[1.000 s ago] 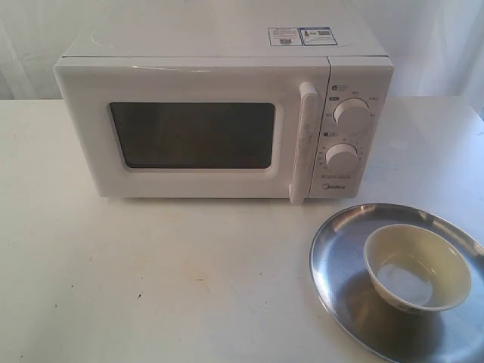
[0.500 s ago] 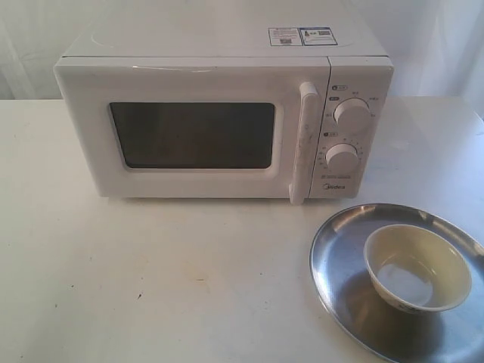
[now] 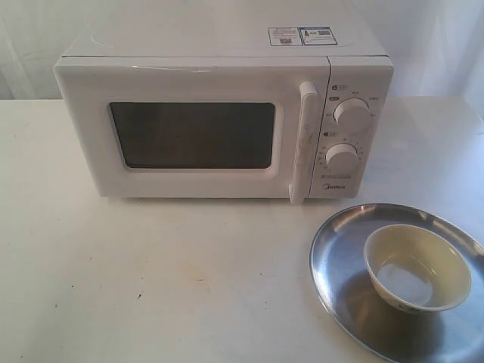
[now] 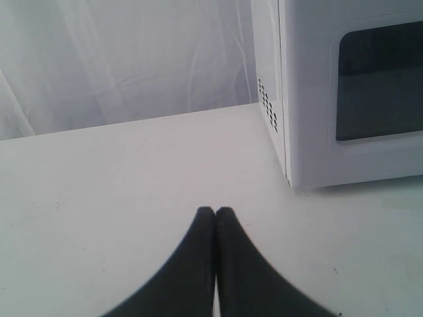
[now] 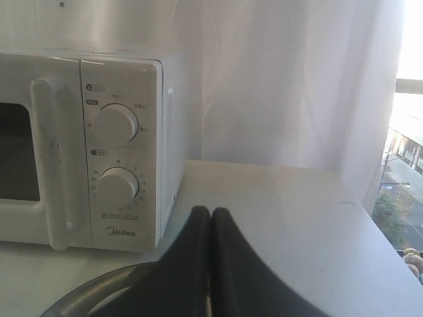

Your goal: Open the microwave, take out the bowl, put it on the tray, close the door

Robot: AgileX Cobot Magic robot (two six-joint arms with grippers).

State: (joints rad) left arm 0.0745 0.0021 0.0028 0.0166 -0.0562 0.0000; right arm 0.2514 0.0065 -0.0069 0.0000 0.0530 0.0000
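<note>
The microwave (image 3: 227,45) stands on the white table (image 3: 151,280) with its door (image 3: 189,132) shut, and the bowl (image 3: 416,266) sits upright in the tray (image 3: 333,257), just in front of the microwave's knobs (image 3: 352,115). The left gripper (image 4: 215,212) is pressed together and empty beside the microwave's far-from-knobs corner. The right gripper (image 5: 209,212) is also pressed together, empty, and faces the knobs from above the tray's rim.

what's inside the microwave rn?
Cannot tell: the door of the microwave is shut, and its dark window shows nothing within. The bowl sits outside, on the tray.
</note>
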